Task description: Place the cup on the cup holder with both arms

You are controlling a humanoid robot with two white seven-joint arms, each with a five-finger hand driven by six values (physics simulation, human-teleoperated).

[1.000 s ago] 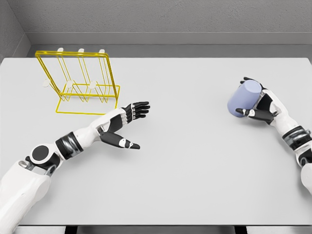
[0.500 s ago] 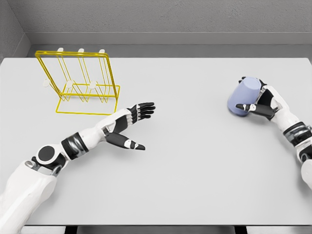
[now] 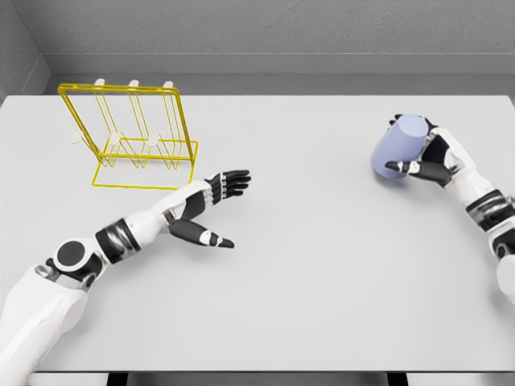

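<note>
Lavender cup (image 3: 398, 149), tilted, clasped in right hand (image 3: 430, 158), fingers (image 3: 402, 167) curled around it. Left hand (image 3: 205, 207) empty, fingers spread, over tabletop (image 3: 322, 265).

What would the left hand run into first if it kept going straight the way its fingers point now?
Probably nothing close. The left hand is open, fingers aimed right and slightly toward the far edge over bare table. The yellow cup holder sits off to its left, and the cup looks above that line, though depth is unclear.

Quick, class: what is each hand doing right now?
Left hand: open, holding nothing.
Right hand: closed around the cup.
</note>
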